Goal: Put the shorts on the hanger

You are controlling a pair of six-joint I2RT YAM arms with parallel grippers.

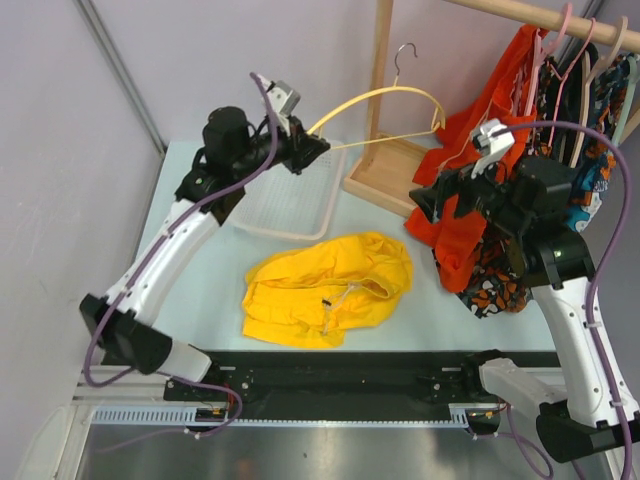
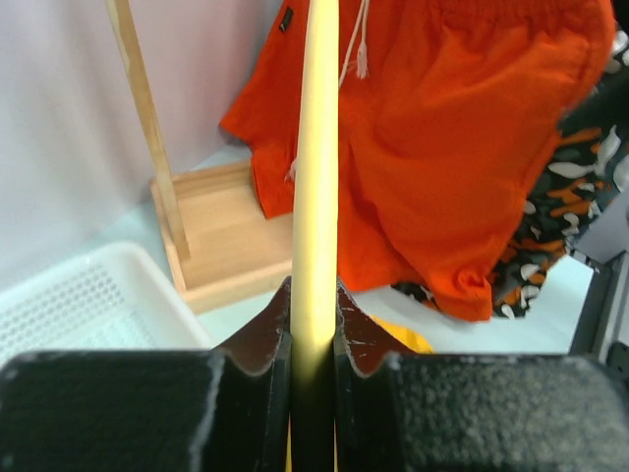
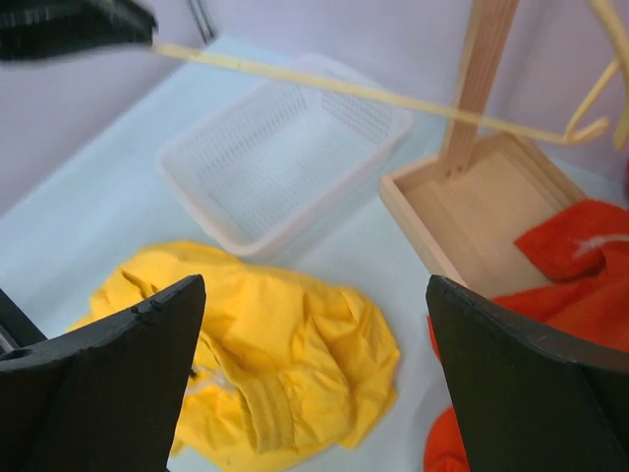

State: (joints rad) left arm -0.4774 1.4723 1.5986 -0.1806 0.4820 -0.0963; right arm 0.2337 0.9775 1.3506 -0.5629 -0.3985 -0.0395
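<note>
The yellow shorts point(image 1: 325, 290) lie crumpled on the table in front of the arms; they also show in the right wrist view point(image 3: 265, 364), and a corner shows in the left wrist view point(image 2: 398, 336). My left gripper point(image 1: 312, 148) is shut on one end of the pale yellow hanger point(image 1: 385, 95) and holds it in the air above the basket, hook up. The hanger's bar runs up the left wrist view point(image 2: 316, 157) between the shut jaws, and crosses the right wrist view point(image 3: 364, 93). My right gripper point(image 1: 425, 205) is open and empty, up above the right side of the shorts.
A white mesh basket point(image 1: 292, 200) sits at the back of the table. A wooden rack base point(image 1: 385, 180) and post point(image 1: 380, 70) stand to the right of it. Orange shorts point(image 1: 480, 200) and dark patterned clothes point(image 1: 590, 110) hang on the rail at the right, close behind my right arm.
</note>
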